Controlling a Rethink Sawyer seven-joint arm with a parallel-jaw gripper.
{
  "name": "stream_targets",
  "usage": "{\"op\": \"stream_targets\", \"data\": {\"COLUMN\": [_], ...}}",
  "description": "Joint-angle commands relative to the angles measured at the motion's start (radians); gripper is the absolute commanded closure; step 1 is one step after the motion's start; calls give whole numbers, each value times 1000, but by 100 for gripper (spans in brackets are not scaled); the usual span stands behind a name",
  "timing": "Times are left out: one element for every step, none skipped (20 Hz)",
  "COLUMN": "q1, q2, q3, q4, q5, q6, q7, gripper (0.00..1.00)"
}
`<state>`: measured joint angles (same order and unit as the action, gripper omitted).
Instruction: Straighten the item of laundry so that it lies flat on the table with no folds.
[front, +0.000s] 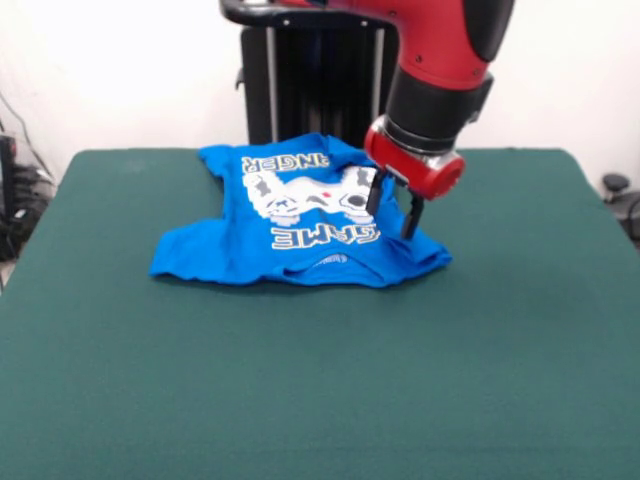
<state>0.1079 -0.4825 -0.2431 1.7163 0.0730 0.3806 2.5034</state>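
Note:
The bright blue T-shirt (290, 235) lies on the dark green table (320, 380), a little behind the middle. Its collar faces the camera, so the white lettering and the controller print read upside down. The far right part is folded over and cuts off the lettering; the right shoulder edge is rumpled. My gripper (392, 208) hangs from the red arm over the shirt's right side. Its two black fingers (410, 217) are spread apart, tips well above the cloth, with nothing between them.
The black pedestal (310, 80) stands behind the table's far edge. Cables and dark gear (20, 190) sit off the left edge, a dark object (615, 185) off the right. Green tabletop stretches wide in front of the shirt.

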Motion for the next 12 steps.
{"op": "stream_targets", "data": {"q1": [21,22,19,13,7,1,-8,-10,-11,-13,-13,-18], "q2": [11,14,14,15,15,16,23,25,27,29,36,37], "q3": [118,118,122,129,136,143,155,159,164,168,172,179], "q4": [115,115,119,121,123,125,121,120,120,120,113,113], "q5": [61,62,62,61,61,61,62,61,61,61,62,61], "q6": [-66,-70,-76,-83,-90,-98,-106,-111,-116,-121,-126,-129], "q7": [170,171,169,164,159,154,148,147,145,144,144,139], "gripper": [0,0,0,0,0,0,0,0,0,0,0,0]}}
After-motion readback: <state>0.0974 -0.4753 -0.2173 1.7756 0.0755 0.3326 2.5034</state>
